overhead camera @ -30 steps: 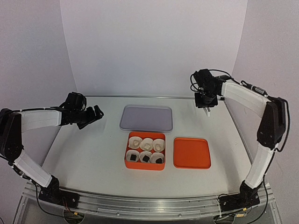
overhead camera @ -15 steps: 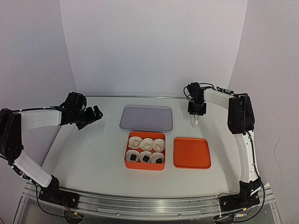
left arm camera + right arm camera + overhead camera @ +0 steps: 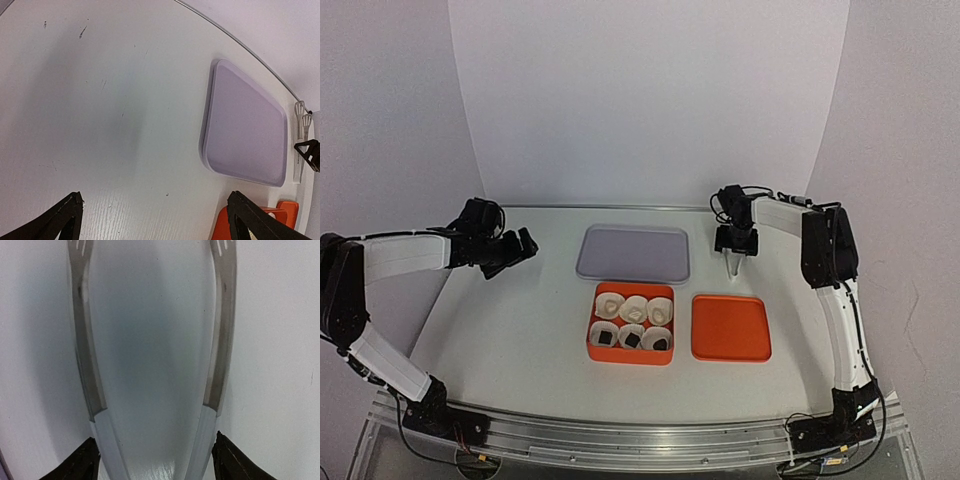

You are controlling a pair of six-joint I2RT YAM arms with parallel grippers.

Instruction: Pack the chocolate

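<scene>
The chocolate [image 3: 632, 340] sits in white paper cups inside the orange box [image 3: 630, 354]: dark pieces in the front row, pale ones [image 3: 635, 306] in the back row. My right gripper [image 3: 734, 250] [image 3: 155, 450] hovers low over the table behind the orange lid [image 3: 731, 327]. It holds pale plastic tongs [image 3: 733, 266] [image 3: 85, 365], whose two arms are sprung wide apart and rest against the inside of my fingers. The tongs' tips carry nothing. The tongs [image 3: 300, 135] also show past the tray in the left wrist view. My left gripper [image 3: 516, 250] [image 3: 154, 200] stands open over bare table at the left.
A lilac tray [image 3: 634, 252] [image 3: 245, 130] lies behind the box. The orange lid lies flat to the right of the box. Walls close in the table at the back and on both sides.
My right arm swung in to the left and lowered the tongs toward the table. Its jaws widened and the tongs sprang apart. The left arm stayed put.
</scene>
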